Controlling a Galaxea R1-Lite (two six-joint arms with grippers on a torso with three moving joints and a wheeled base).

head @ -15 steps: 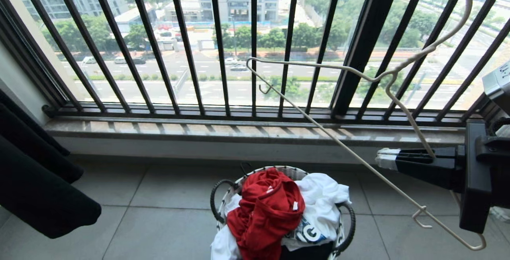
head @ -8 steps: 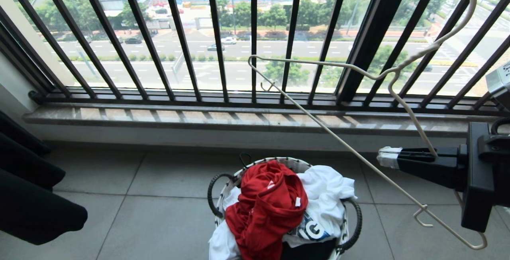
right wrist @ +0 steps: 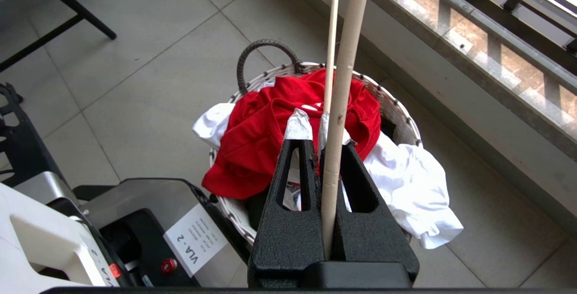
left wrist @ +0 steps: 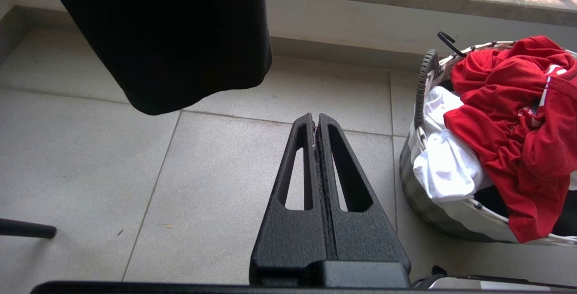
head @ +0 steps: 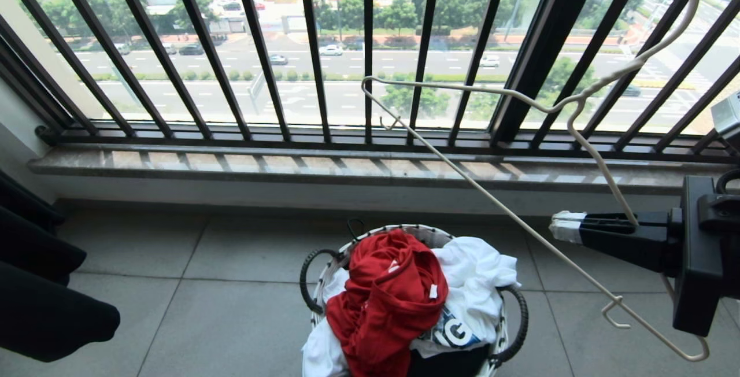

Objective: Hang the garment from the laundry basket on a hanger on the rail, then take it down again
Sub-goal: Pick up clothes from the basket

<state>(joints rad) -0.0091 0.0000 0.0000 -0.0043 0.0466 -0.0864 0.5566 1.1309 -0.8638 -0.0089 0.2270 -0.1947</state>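
The right gripper (head: 569, 225) has its jaws clamped on the hanger (head: 523, 105) — the wire runs up between them. The garment (head: 390, 302) lies heaped in the laundry basket (head: 514, 319), below and beyond those jaws. The left gripper (left wrist: 315, 125) has its jaws pressed together, empty — the basket off to one side.

right hand (right wrist: 315, 134): showing two black, rough-textured tapered fingers, each with a long slot cut through
right fingertips (right wrist: 297, 127): wearing whitish tape wraps
right wrist block (head: 696, 255): showing as a flat black slab, with a black cable loop behind it
left hand (left wrist: 316, 125): showing the same black slotted fingers, tips bare
base (right wrist: 135, 222): showing grey and black panels, a red button, and a white label reading "VLA-2"
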